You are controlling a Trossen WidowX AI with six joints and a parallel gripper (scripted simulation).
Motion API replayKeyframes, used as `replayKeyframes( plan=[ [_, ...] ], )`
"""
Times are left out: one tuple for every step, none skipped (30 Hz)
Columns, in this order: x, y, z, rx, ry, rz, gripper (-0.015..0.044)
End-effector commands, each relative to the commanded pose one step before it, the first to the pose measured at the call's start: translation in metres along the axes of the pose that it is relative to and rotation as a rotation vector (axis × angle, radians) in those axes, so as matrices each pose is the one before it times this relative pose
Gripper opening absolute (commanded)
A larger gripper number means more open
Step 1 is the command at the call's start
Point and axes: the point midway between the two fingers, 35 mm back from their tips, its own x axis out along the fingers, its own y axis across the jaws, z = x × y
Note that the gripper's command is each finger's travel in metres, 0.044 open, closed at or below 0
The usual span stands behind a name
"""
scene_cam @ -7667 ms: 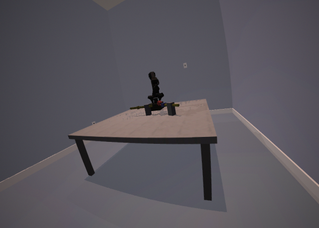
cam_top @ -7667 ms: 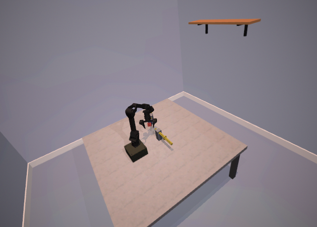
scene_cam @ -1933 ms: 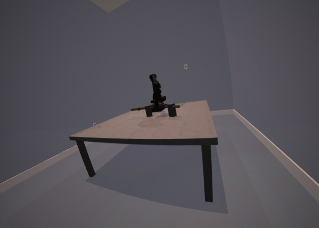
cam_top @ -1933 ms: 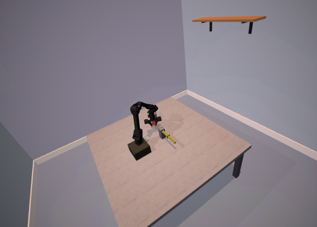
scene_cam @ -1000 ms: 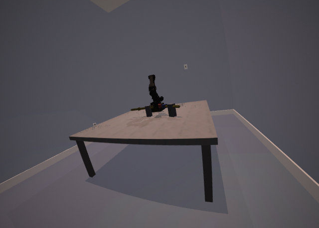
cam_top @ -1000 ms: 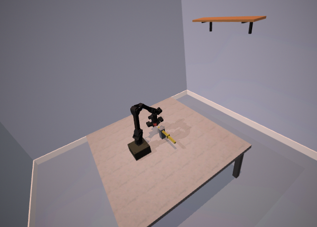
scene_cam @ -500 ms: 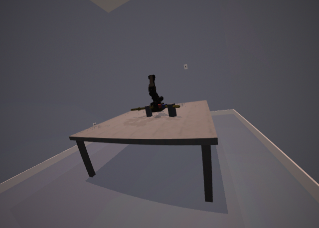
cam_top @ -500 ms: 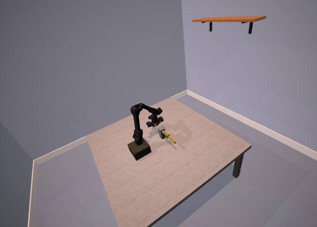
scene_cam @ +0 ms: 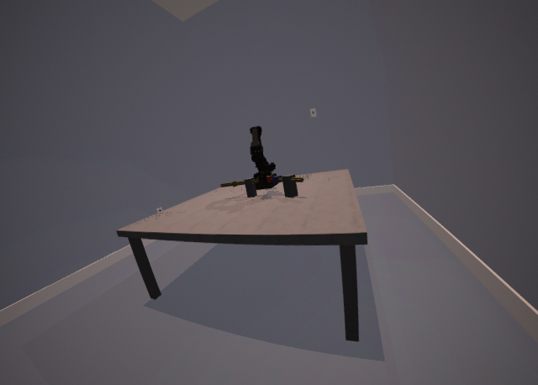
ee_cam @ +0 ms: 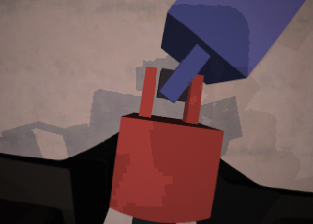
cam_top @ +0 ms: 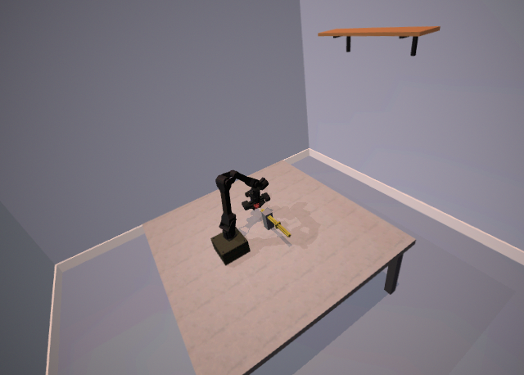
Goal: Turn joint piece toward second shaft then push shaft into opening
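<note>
At frame centre in the top view, the gripper (cam_top: pixel 255 203) is clamped on the red joint piece (ee_cam: pixel 163 172). Only the wrist view shows its 2 prongs straddling the blue piece (ee_cam: pixel 230 28); only the top and exterior views show the yellow shaft (cam_top: pixel 279 227).

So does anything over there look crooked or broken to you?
Nothing looks broken. The one crooked thing is the joint: in the wrist view the red piece, gripped in the claw, sits at an angle to the blue piece, bent at their hinge. That looks intended, since it is being turned.
</note>
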Motion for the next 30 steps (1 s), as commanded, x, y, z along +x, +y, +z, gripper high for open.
replayKeyframes(
  plan=[
    [0.00001, -0.00003, 0.00001, 0.0002, 0.00034, -0.00033, 0.0053],
    [0.00000, 0.00000, 0.00000, 0.0000, 0.00000, 0.00000, 0.0079],
    [0.00000, 0.00000, 0.00000, 0.0000, 0.00000, 0.00000, 0.0105],
    [0.00000, 0.00000, 0.00000, 0.0000, 0.00000, 0.00000, 0.0131],
    [0.00000, 0.00000, 0.00000, 0.0000, 0.00000, 0.00000, 0.0147],
    [0.00000, 0.00000, 0.00000, 0.0000, 0.00000, 0.00000, 0.0147],
    [0.00000, 0.00000, 0.00000, 0.0000, 0.00000, 0.00000, 0.0147],
    [0.00000, 0.00000, 0.00000, 0.0000, 0.00000, 0.00000, 0.0173],
    [0.00000, 0.00000, 0.00000, 0.0000, 0.00000, 0.00000, 0.0199],
    [0.00000, 0.00000, 0.00000, 0.0000, 0.00000, 0.00000, 0.0226],
    [0.00000, 0.00000, 0.00000, 0.0000, 0.00000, 0.00000, 0.0252],
    [0.00000, 0.00000, 0.00000, 0.0000, 0.00000, 0.00000, 0.0278],
    [0.00000, 0.00000, 0.00000, 0.0000, 0.00000, 0.00000, 0.0304],
    [0.00000, 0.00000, 0.00000, 0.0000, 0.00000, 0.00000, 0.0331],
    [0.00000, 0.00000, 0.00000, 0.0000, 0.00000, 0.00000, 0.0357],
    [0.00000, 0.00000, 0.00000, 0.0000, 0.00000, 0.00000, 0.0383],
    [0.00000, 0.00000, 0.00000, 0.0000, 0.00000, 0.00000, 0.0409],
    [0.00000, 0.00000, 0.00000, 0.0000, 0.00000, 0.00000, 0.0436],
    [0.00000, 0.00000, 0.00000, 0.0000, 0.00000, 0.00000, 0.0440],
    [0.00000, 0.00000, 0.00000, 0.0000, 0.00000, 0.00000, 0.0440],
    [0.00000, 0.00000, 0.00000, 0.0000, 0.00000, 0.00000, 0.0440],
    [0.00000, 0.00000, 0.00000, 0.0000, 0.00000, 0.00000, 0.0440],
    [0.00000, 0.00000, 0.00000, 0.0000, 0.00000, 0.00000, 0.0440],
    [0.00000, 0.00000, 0.00000, 0.0000, 0.00000, 0.00000, 0.0440],
    [0.00000, 0.00000, 0.00000, 0.0000, 0.00000, 0.00000, 0.0440],
    [0.00000, 0.00000, 0.00000, 0.0000, 0.00000, 0.00000, 0.0440],
    [0.00000, 0.00000, 0.00000, 0.0000, 0.00000, 0.00000, 0.0440],
    [0.00000, 0.00000, 0.00000, 0.0000, 0.00000, 0.00000, 0.0440],
    [0.00000, 0.00000, 0.00000, 0.0000, 0.00000, 0.00000, 0.0440],
    [-0.00011, 0.00002, 0.00008, 0.0005, 0.00483, 0.00077, 0.0440]
  ],
)
